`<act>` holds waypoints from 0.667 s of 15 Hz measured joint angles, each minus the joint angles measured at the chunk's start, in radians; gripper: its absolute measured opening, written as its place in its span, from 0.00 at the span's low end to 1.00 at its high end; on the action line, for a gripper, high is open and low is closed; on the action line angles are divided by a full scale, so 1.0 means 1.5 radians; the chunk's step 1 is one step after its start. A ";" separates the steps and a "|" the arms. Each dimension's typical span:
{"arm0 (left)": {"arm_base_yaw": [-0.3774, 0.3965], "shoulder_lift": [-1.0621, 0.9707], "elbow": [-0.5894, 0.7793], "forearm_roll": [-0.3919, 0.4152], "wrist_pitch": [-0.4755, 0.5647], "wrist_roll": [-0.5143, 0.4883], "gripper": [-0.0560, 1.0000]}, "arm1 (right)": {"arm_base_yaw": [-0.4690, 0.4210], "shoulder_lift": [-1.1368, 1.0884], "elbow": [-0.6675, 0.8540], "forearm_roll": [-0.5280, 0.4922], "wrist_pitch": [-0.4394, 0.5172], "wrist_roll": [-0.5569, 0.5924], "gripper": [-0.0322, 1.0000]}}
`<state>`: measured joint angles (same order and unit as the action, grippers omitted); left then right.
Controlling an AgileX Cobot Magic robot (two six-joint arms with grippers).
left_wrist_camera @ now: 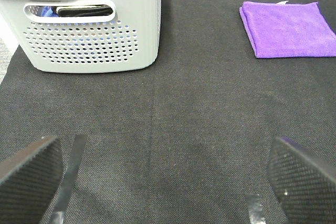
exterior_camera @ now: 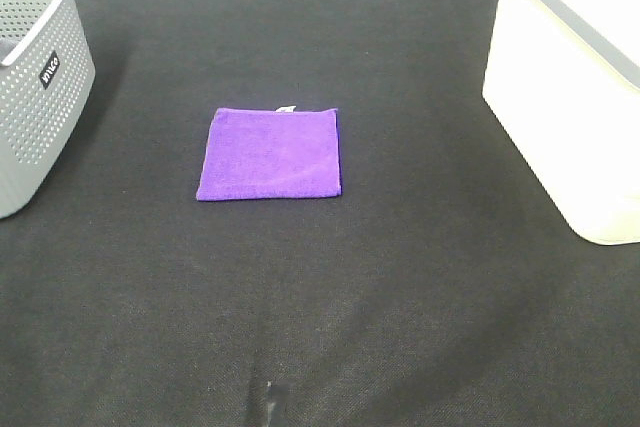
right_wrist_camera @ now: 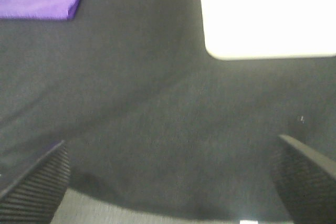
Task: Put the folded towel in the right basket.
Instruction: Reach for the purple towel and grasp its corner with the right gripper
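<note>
Now the towel (exterior_camera: 269, 154) lies flat on the bench (exterior_camera: 320, 297), mid-frame, well apart from the white basket (exterior_camera: 550, 117) at upper right. Both left fingers (left_wrist_camera: 31, 177) and right fingers (right_wrist_camera: 37, 182) are spread wide, empty.

A: How many towels?
B: One, a purple folded towel (exterior_camera: 269, 154), with one small white tag (exterior_camera: 288, 108) on its edge.
A: Baskets?
B: Two: one grey perforated basket (exterior_camera: 35, 97) and one white basket (exterior_camera: 560, 117).
A: Hands?
B: Two, one left hand (left_wrist_camera: 168, 182) and one right hand (right_wrist_camera: 173, 182), each showing two fingers (left_wrist_camera: 299, 177).
A: Desks?
B: One desk (exterior_camera: 320, 297), under one black cloth.
</note>
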<state>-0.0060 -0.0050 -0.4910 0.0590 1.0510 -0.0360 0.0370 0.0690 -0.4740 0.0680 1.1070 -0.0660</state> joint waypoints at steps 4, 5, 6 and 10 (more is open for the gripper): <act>0.000 0.000 0.000 0.000 0.000 0.000 0.99 | 0.000 0.287 -0.143 0.001 0.035 0.015 0.98; 0.000 0.000 0.000 0.000 0.000 0.000 0.99 | 0.000 0.381 -0.218 0.003 0.054 0.015 0.98; 0.000 0.000 0.000 0.000 0.000 0.000 0.99 | 0.000 0.461 -0.289 0.005 0.067 0.015 0.98; 0.000 0.000 0.000 0.000 0.000 0.000 0.99 | 0.000 0.737 -0.537 0.125 0.068 0.009 0.98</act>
<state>-0.0060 -0.0050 -0.4910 0.0590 1.0510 -0.0360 0.0370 1.1740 -1.2800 0.2550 1.2090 -0.0520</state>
